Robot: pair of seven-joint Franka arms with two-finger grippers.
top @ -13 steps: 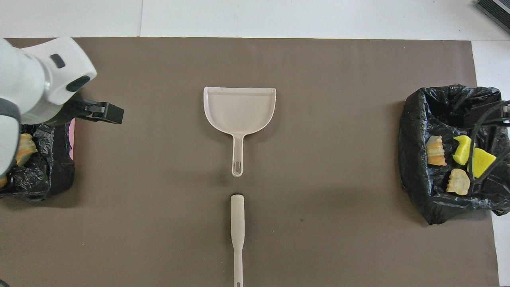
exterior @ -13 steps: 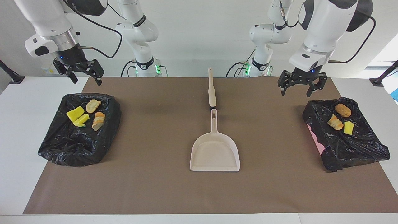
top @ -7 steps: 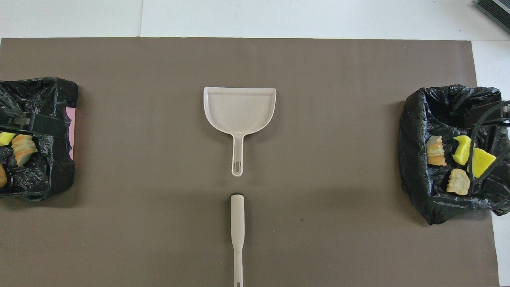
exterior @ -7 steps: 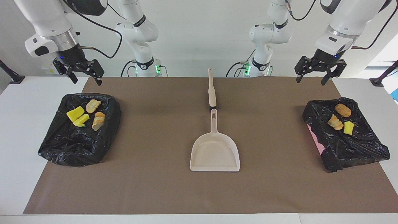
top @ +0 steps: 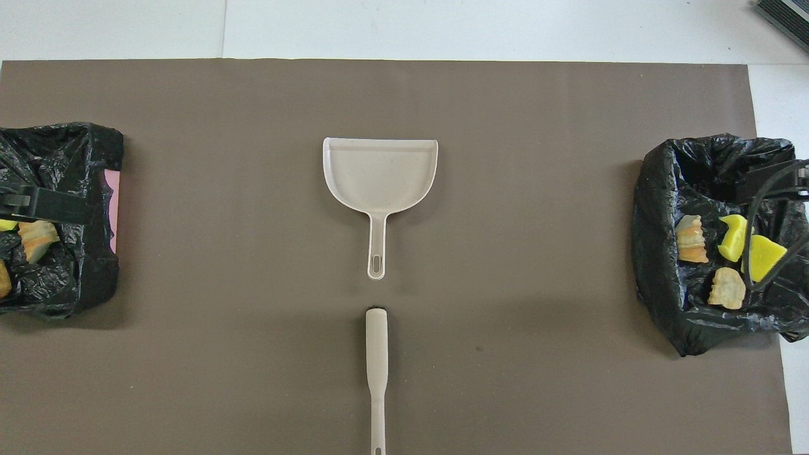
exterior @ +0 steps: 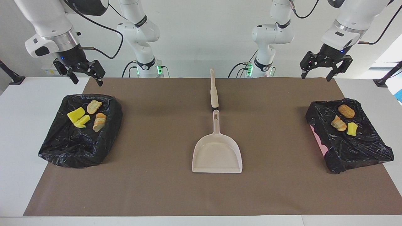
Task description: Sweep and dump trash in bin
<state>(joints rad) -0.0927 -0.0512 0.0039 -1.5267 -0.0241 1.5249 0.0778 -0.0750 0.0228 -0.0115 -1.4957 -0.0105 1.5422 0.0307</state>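
Left gripper (exterior: 324, 66), in the facing view, has risen a little over its bin (exterior: 348, 136), wide and empty. Right gripper (exterior: 82, 72), also wide, waits over the other bin (exterior: 80, 138). All the trash (exterior: 344, 121) lies in the bins; dustpan (exterior: 217, 150) and brush (exterior: 214, 91) rest at the middle. From overhead, both grippers' tips show, and no trash lies on the mat. I judge the task finished.

Both arms were held raised at their own ends of the counter, the left gripper (exterior: 324, 67) and the right gripper (exterior: 84, 74) empty, fingers spread and pointed downward.
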